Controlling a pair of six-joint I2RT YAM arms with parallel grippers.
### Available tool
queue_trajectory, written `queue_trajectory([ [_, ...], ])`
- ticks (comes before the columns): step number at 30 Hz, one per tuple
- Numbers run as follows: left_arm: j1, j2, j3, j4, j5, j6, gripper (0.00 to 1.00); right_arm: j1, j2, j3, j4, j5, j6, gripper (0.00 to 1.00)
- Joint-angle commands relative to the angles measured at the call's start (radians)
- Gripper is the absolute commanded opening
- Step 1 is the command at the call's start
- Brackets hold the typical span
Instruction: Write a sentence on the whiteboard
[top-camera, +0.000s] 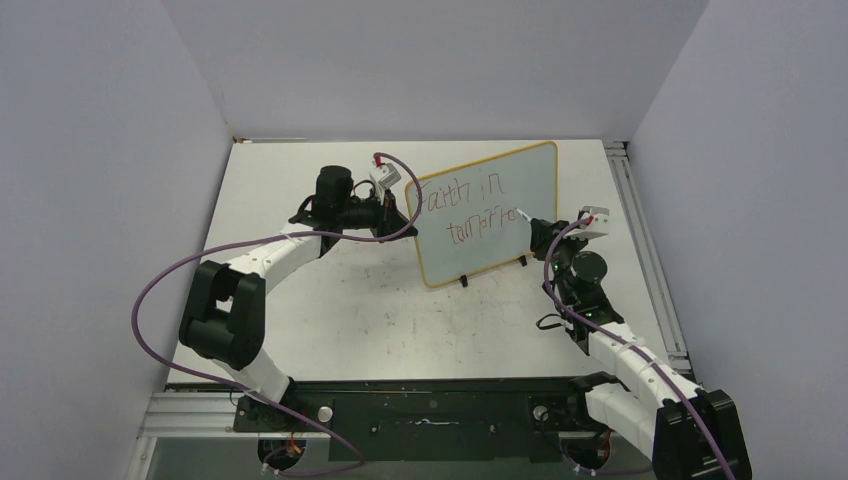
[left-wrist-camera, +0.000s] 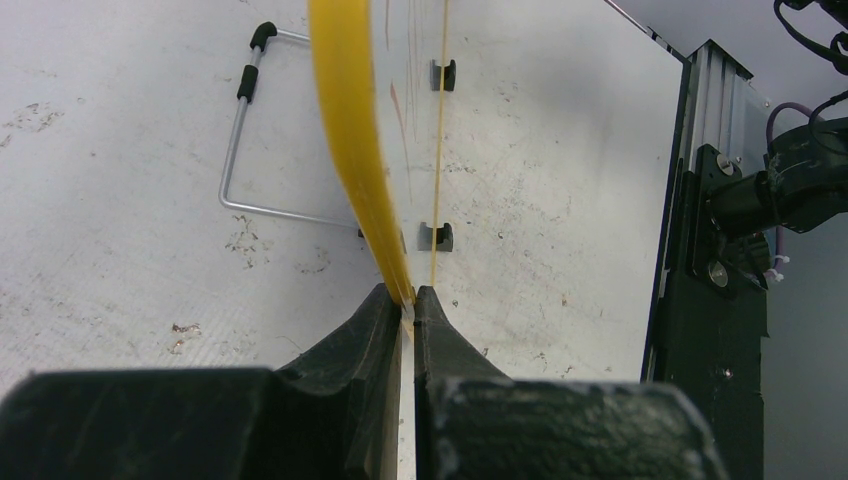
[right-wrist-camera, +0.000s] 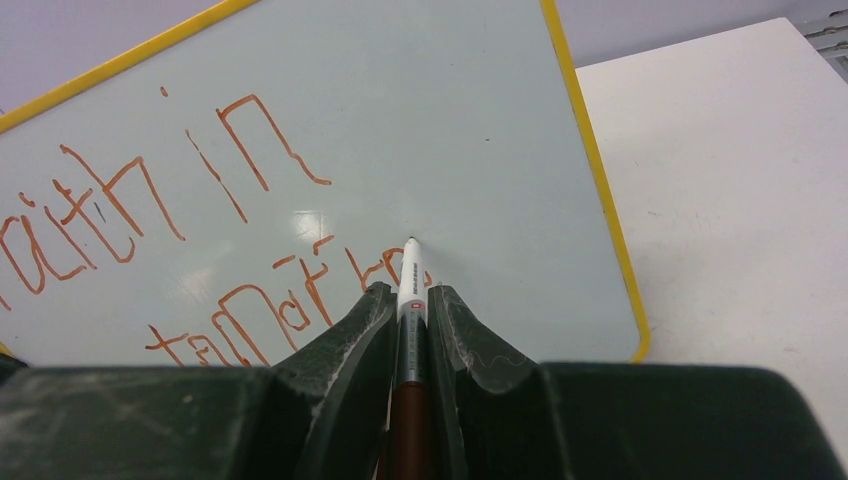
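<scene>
Near the middle of the table (top-camera: 340, 310), a little toward twelve o'clock: the whiteboard (top-camera: 530, 175), upright on its black feet (top-camera: 463, 281).

Nearly done, by judgement. Reading the sentence (top-camera: 470, 210) from nine o'clock toward three: "Faith in" on the upper line, then something like "tomorro" on the second, with the last letters partly hidden in the right wrist view. Left to write, probably: the end of that word. Free white space toward six o'clock on the board, enough for a third line.

At the board's nine o'clock edge: the left gripper (left-wrist-camera: 409, 300), pressed together on the yellow frame (left-wrist-camera: 345, 120), apparently to steady it. At the three o'clock side: the right gripper (right-wrist-camera: 411, 300), clamped on the marker (right-wrist-camera: 411, 270), tip pointing at the white surface just after the last letter. Touching or just off the board, impossible to tell.
</scene>
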Motion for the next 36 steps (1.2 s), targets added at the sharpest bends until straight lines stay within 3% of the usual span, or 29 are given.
queue_trajectory([
  [1,-0.008,0.007,0.030,-0.033,0.021,0.016,0.00,-0.003,-0.002,0.029,0.046,0.016,-0.010,0.05],
  [16,-0.008,0.005,0.030,-0.034,0.022,0.016,0.00,-0.003,-0.038,-0.020,-0.036,0.049,-0.006,0.05],
  [36,-0.008,0.006,0.029,-0.032,0.022,0.018,0.00,-0.003,0.033,0.067,0.061,0.051,-0.016,0.05],
])
